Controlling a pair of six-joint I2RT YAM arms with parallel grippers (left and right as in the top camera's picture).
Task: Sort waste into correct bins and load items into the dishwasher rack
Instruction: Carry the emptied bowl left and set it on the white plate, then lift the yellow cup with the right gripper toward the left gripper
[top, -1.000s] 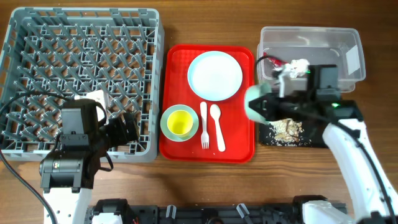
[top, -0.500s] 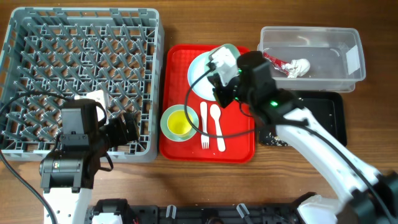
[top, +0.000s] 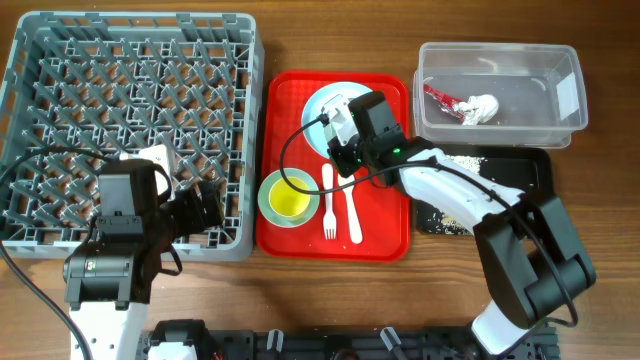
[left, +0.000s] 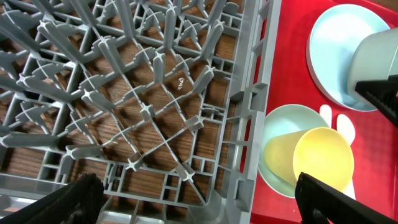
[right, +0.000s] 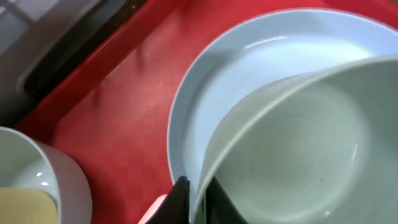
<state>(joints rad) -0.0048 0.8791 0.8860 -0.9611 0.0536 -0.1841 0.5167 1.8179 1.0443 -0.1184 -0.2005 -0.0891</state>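
Note:
My right gripper (top: 345, 135) is shut on the rim of a pale green bowl (right: 298, 137), holding it tilted just over the white plate (top: 318, 100) on the red serving tray; the bowl also shows in the left wrist view (left: 376, 59). The second green bowl (top: 270, 190) holds the yellow cup (top: 290, 198), next to the white fork (top: 328, 200) and spoon (top: 348, 198). My left gripper (top: 205, 208) is open and empty over the front right corner of the grey dishwasher rack (top: 130, 18). The red wrapper (top: 440, 98) and tissue ball (top: 481, 106) lie in the clear tub (top: 560, 60). Crumbs (top: 462, 159) lie in the black tray (top: 520, 185).
The red serving tray (top: 385, 230) lies between the rack and the two bins. The right arm reaches across the black tray and the serving tray's right edge. The rack's pegs (left: 143, 112) stand upright under my left gripper (left: 199, 205).
My right gripper has carried the green bowl left from above the black tray to over the white plate. The left arm has not moved.

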